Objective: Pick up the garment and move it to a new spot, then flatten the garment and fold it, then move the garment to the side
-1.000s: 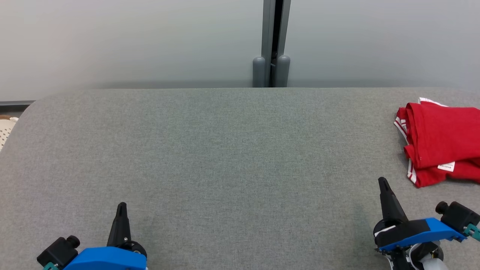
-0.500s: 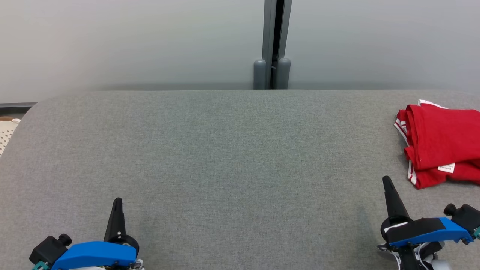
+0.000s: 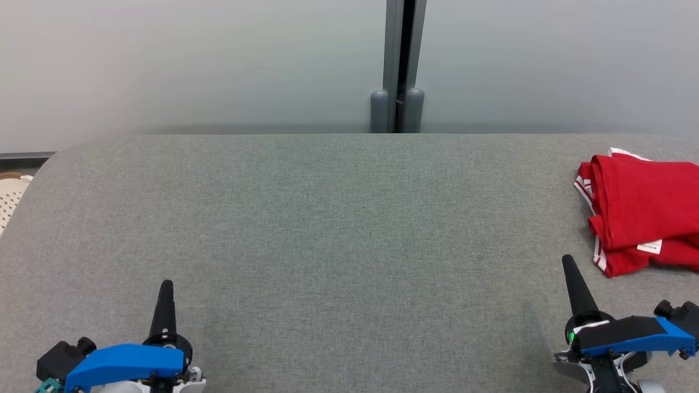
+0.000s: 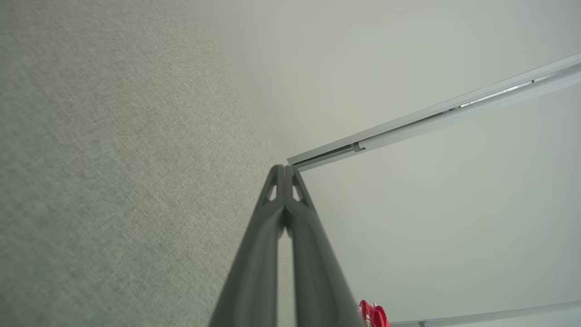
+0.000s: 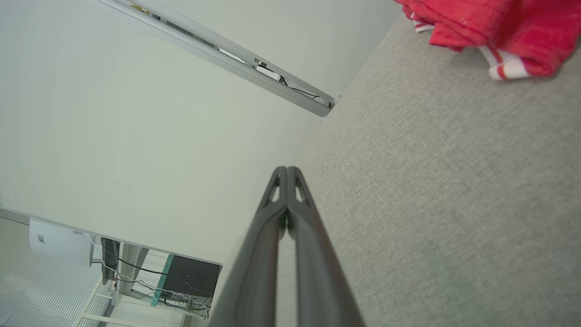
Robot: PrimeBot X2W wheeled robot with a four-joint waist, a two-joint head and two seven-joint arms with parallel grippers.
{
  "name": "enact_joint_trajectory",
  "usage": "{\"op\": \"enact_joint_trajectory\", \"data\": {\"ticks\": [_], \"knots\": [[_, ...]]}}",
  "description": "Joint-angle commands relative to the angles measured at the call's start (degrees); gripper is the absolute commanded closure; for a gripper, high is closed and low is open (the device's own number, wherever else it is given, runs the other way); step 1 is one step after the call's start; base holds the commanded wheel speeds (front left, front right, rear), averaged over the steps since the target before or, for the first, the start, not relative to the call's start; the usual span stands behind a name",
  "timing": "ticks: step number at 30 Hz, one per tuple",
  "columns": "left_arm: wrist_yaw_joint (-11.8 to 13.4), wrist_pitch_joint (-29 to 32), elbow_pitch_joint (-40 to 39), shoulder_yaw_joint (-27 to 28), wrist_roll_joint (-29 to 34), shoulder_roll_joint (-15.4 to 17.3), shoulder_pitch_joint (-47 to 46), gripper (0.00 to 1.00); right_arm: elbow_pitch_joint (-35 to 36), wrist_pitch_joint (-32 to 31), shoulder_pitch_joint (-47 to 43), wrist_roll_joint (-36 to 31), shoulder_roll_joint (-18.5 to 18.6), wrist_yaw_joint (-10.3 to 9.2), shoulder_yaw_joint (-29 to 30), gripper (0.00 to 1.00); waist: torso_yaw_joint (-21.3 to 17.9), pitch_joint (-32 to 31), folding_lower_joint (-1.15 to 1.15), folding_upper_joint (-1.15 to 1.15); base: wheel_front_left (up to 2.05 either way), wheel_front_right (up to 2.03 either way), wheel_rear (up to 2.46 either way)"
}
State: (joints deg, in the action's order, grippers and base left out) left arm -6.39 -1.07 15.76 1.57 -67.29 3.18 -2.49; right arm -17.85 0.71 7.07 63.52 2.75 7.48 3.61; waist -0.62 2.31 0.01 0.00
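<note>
I see the folded red garment with white-striped trim (image 3: 641,210) lying at the right edge of the frame on the grey fabric tabletop (image 3: 327,229). My left gripper (image 3: 166,288) at lower left and right gripper (image 3: 568,263) at lower right both have fingers pressed together, holding nothing.

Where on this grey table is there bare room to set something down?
Bare: the whole grey table between the left gripper and right gripper, back to the wall. Crowded only at the right edge, where the red garment lies.
</note>
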Motion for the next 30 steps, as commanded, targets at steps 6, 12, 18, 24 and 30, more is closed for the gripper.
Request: {"op": "enact_joint_trajectory", "data": {"ticks": [6, 12, 18, 24, 30], "knots": [[-0.5, 1.14, -0.83, 1.04, -4.15, 0.1, -1.61, 1.0, 1.21, -1.14, -0.28, 4.74, 0.16, 0.02, 0.58, 1.0, 0.07, -0.24, 0.0, 0.0, 0.0, 0.0, 0.0], [-0.63, 2.06, -0.98, 1.53, -7.03, 0.08, -1.94, 1.0, 1.63, -2.03, -0.36, 8.04, 0.17, 0.02, 0.95, 1.0, 0.13, -0.45, 0.0, 0.0, 0.0, 0.0, 0.0], [-0.75, 2.88, -1.1, 2.11, -9.75, 0.05, -2.26, 1.0, 1.97, -2.84, -0.48, 11.14, 0.18, 0.02, 1.26, 1.0, 0.19, -0.66, 0.0, 0.0, 0.0, 0.0, 0.0], [-0.79, 3.66, -1.22, 2.6, -12.36, 0.02, -2.6, 1.0, 2.31, -3.6, -0.6, 14.12, 0.18, 0.02, 1.55, 1.0, 0.25, -0.87, 0.0, 0.0, 0.0, 0.0, 0.0], [-0.9, 4.43, -1.35, 2.95, -14.9, 0.0, -2.85, 1.0, 2.63, -4.27, -0.72, 17.0, 0.19, 0.02, 1.84, 1.0, 0.31, -1.08, 0.0, 0.0, 0.0, 0.0, 0.0]]}}
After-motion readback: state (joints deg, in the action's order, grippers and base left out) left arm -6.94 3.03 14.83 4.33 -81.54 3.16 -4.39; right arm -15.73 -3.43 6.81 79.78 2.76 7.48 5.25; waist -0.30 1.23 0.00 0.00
